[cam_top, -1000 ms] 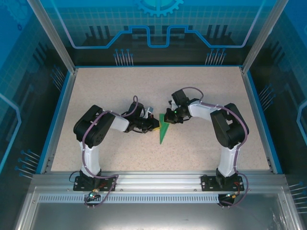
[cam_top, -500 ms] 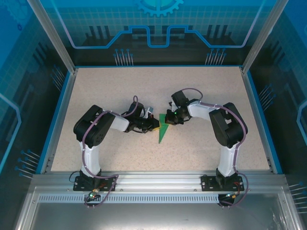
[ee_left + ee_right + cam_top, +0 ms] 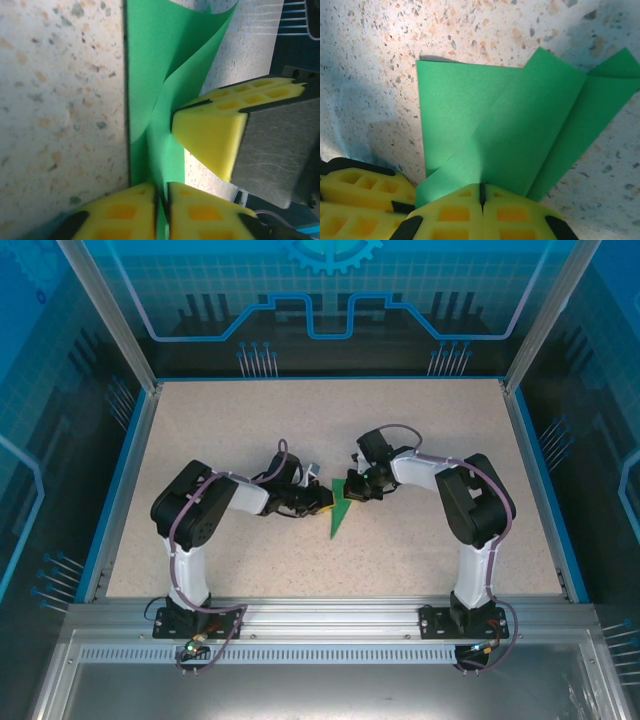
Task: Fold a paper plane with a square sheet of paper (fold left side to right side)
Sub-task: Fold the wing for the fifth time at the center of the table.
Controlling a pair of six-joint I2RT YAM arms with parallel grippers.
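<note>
At table (image 3: 250, 420) centre, left pincer (image 3: 161, 189) pinching paper plane (image 3: 150, 60), right pincer (image 3: 481, 189) pressed together against it

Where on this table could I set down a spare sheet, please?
The centre is crowded: left fingers pinch and closed right fingers press on the bright green folded paper. Bare speckled tabletop runs wide from there to the far blue rim; another strip lies between the paper's tip and the arm bases.

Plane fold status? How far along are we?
Done: the paper plane is already a pointed dart with diagonal folds. In hand: left claw pinches it and closed right claw presses it down, one layer curling up unflattened. Left: probably bring the left side over to the right and crease flat.
</note>
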